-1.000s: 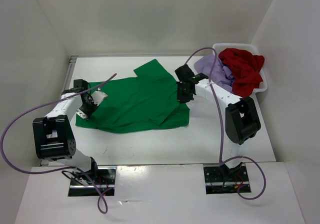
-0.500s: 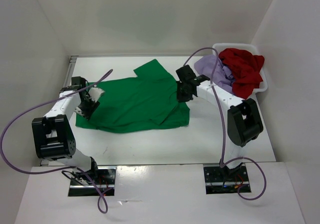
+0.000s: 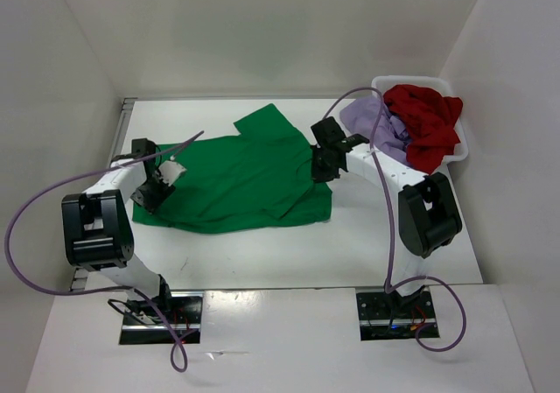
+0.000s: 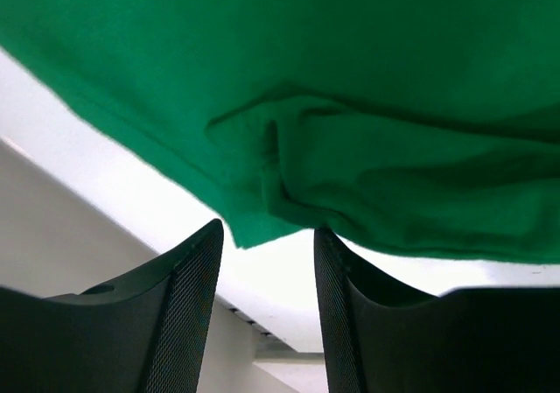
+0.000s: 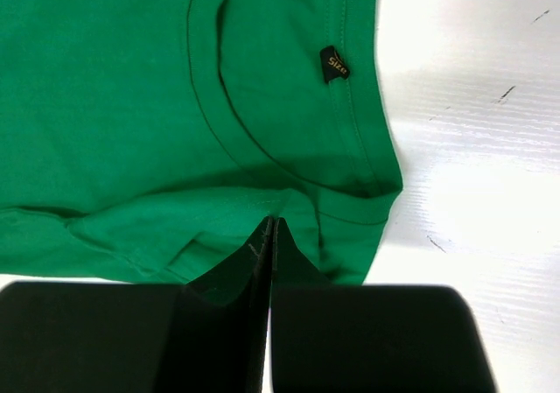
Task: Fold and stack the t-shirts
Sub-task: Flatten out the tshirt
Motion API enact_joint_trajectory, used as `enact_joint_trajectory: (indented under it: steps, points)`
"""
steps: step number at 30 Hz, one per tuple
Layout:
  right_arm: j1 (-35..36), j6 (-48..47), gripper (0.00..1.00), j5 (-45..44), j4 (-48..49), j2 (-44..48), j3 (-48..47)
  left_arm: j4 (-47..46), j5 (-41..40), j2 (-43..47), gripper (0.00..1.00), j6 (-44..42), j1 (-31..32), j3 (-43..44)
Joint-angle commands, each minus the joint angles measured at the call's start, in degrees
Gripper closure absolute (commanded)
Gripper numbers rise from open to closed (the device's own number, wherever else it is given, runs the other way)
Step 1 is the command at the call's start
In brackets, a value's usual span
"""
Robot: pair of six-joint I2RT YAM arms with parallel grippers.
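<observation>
left jaws: partly open, empty; green t-shirt (image 4: 367, 87) hem just ahead of tips
right jaws: shut, tips over its neck-side edge, grip unclear
red t-shirt (image 3: 429, 122), lavender t-shirt (image 3: 359, 113): in basket (image 3: 411, 80), right of right jaws

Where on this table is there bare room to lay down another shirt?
Bare table lies between the green shirt and the near edge, plus a narrower strip between it and the back wall. Crowded at the right by the basket.
</observation>
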State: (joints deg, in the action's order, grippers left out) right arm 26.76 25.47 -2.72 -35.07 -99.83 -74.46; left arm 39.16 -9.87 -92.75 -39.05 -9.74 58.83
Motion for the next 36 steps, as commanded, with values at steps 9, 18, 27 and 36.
enact_joint_trajectory:
  steps: [9,18,27,36]
  points:
    - [-0.9,-1.1,1.00,0.0,2.1,2.5,-0.8,-2.2,6.8,-2.8,0.48,5.4,-0.3,2.3]
    - [-0.9,-1.1,1.00,0.5,2.1,2.0,-0.8,-4.6,7.3,-3.3,0.78,5.9,-0.3,2.3]
    - [-0.9,-1.1,1.00,0.5,1.5,1.5,-1.3,-3.9,9.3,-4.5,0.55,6.4,-0.3,4.4]
    - [-0.9,-1.1,1.00,0.5,1.0,1.5,-1.3,-3.3,13.5,-6.2,0.54,6.4,-0.8,6.9]
